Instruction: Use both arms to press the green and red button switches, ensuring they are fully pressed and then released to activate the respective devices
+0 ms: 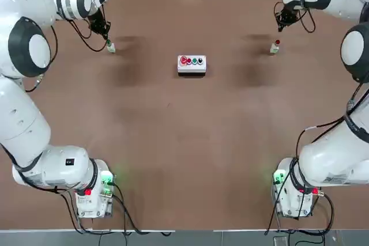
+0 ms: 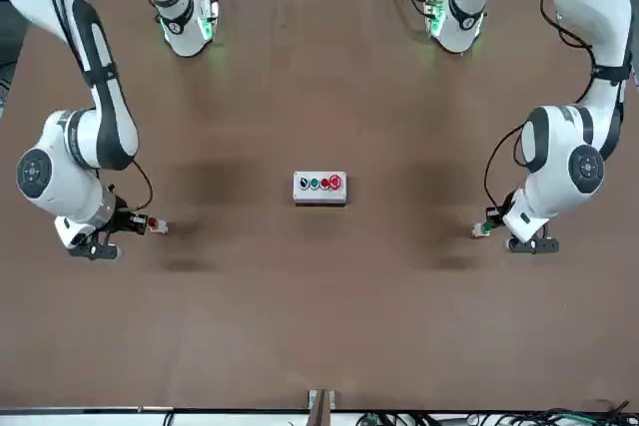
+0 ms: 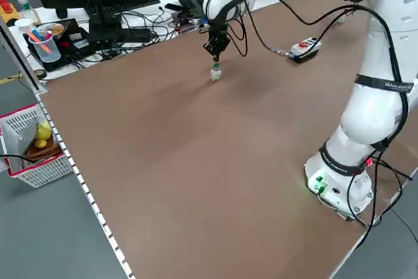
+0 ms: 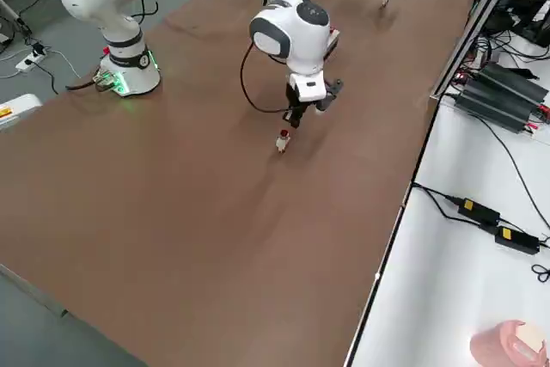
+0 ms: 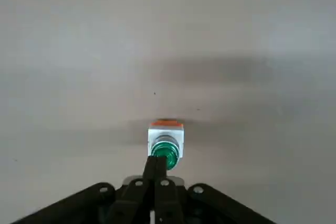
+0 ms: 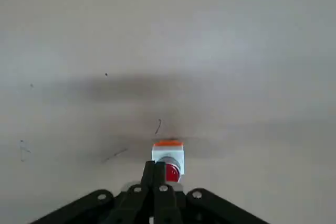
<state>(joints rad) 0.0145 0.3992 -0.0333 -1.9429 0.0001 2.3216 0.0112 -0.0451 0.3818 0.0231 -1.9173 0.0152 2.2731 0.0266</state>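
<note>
Grippers, two, mine, both clenched. Left (image 5: 155, 160): tips over the green button (image 5: 166, 153), at the table's far left. Right (image 6: 155, 164): tips over the red button (image 6: 172, 171), far right; contact, perhaps, though I cannot tell. Box (image 1: 191, 65), one, on the table (image 1: 190, 142) between them.

Green cap (image 5: 169, 157) partly hidden behind left tool (image 5: 155, 165); red cap (image 6: 172, 173) likewise.
</note>
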